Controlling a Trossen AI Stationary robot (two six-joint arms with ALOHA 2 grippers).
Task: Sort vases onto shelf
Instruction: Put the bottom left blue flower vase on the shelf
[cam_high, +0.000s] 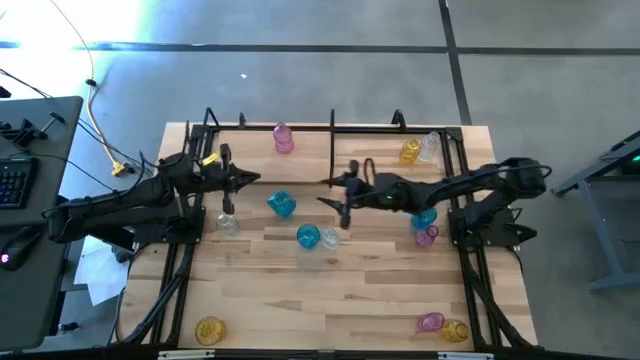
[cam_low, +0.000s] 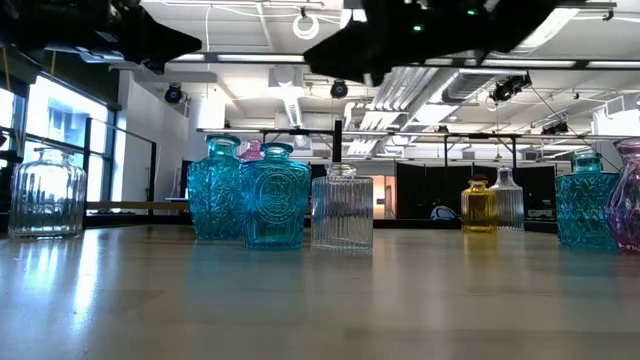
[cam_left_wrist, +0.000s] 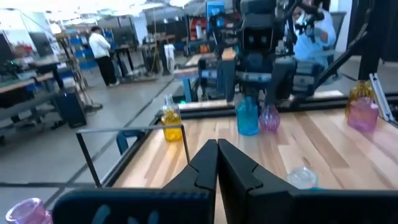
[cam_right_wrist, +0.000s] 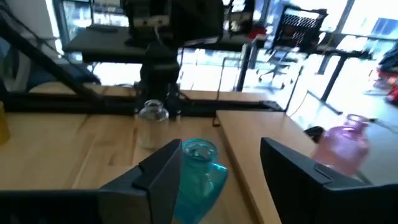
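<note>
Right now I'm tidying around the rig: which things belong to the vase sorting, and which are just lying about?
Job in hand: shelf; the glass vases on the table, including teal vase, pink vase, yellow vase, clear vase.
Lying about: keyboard, yellow cable, both off the table.

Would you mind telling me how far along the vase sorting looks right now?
Done: a pink vase, yellow vase and clear vase stand in the shelf. In hand: nothing; left gripper shut empty, right gripper open. Left: teal, clear and pink vases mid-table, others near the front edge.

Overhead, tabletop-level and two facing wrist cameras share the table (cam_high: 260, 290).
</note>
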